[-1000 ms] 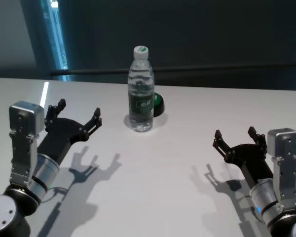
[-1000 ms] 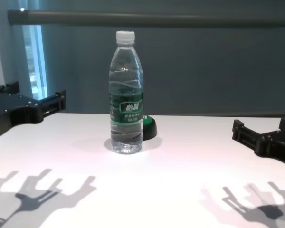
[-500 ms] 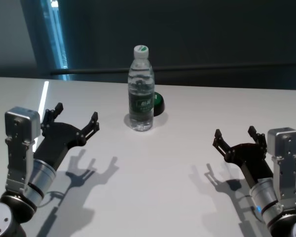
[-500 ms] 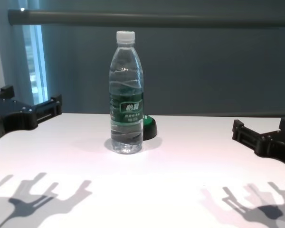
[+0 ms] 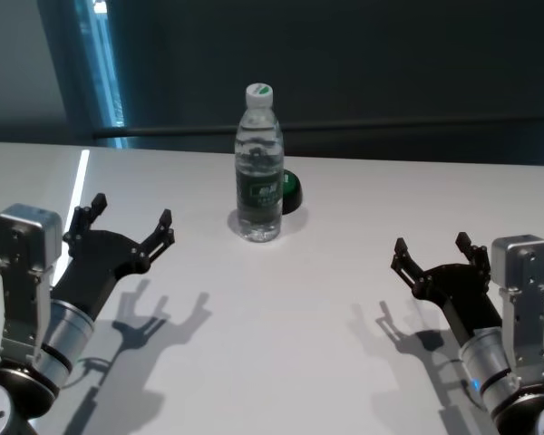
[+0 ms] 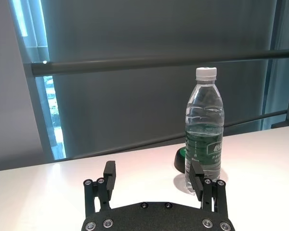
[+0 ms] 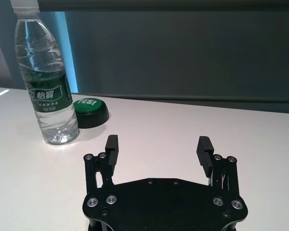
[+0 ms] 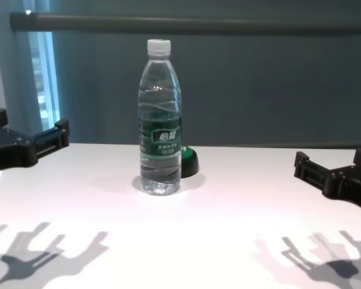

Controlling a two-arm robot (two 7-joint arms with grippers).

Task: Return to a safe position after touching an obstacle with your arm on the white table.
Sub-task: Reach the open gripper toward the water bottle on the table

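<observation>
The obstacle is a tall clear water bottle [image 5: 258,165] with a white cap and dark green label, upright at the middle far part of the white table [image 5: 281,308]. It also shows in the chest view [image 8: 159,120], the left wrist view [image 6: 204,136] and the right wrist view [image 7: 45,82]. My left gripper [image 5: 130,226] is open and empty, above the table's left side, well clear of the bottle; it also shows in the left wrist view [image 6: 154,175] and the chest view [image 8: 30,135]. My right gripper [image 5: 432,251] is open and empty at the right, parked; it also shows in the right wrist view [image 7: 158,147].
A small dark green dome-shaped object [image 5: 290,191] sits just behind and right of the bottle, close to it. A dark rail [image 8: 192,24] runs behind the table's far edge. Bare tabletop lies between the two arms.
My left gripper has drawn back toward the left and nearer to me, away from the bottle. The bottle stands unmoved. The right arm has not moved.
</observation>
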